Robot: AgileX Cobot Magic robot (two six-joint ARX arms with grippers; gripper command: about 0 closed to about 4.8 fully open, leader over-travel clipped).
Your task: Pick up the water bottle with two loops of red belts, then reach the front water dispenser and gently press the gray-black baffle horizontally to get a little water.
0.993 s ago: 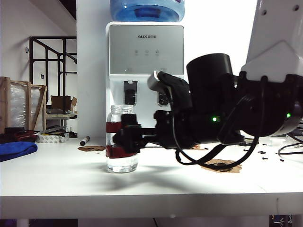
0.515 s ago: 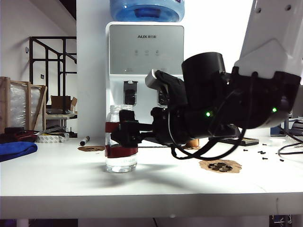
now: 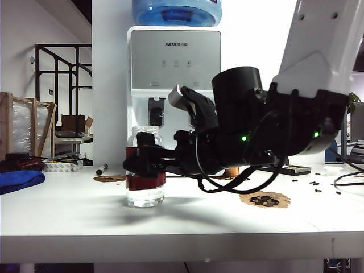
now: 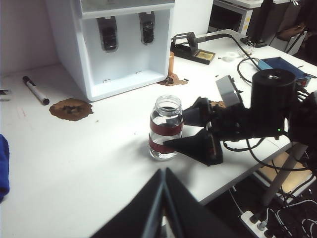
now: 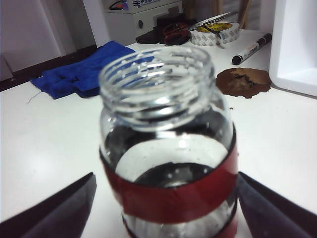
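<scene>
Exterior view, water bottle: the water bottle (image 3: 145,173) stands upright on the white table (image 3: 85,216), in front of the water dispenser (image 3: 173,85) and a little left of its taps; its mouth has no cap and two red bands ring its body.
Right wrist view, my right gripper: my right gripper (image 5: 163,210) is spread wide, one dark finger on each side of the bottle at band height; a gap shows between the left finger and the glass, so I am not yet pinching it.
Left wrist view, my left gripper: my left gripper (image 4: 162,198) hangs above the near part of the table, well apart from the bottle, its two fingers pressed together with nothing between them.
Gray-black baffle: a gray-black baffle (image 4: 147,31) sits in each tap recess of the dispenser; in the exterior view my right arm hides the right-hand one.
Behind the bottle: a black marker (image 4: 35,89) and a brown patch (image 4: 71,108) lie on the table near the dispenser's foot.
Far left: a blue cloth (image 3: 20,181) lies at the table's edge, with a roll of tape (image 5: 218,33) beyond it.
</scene>
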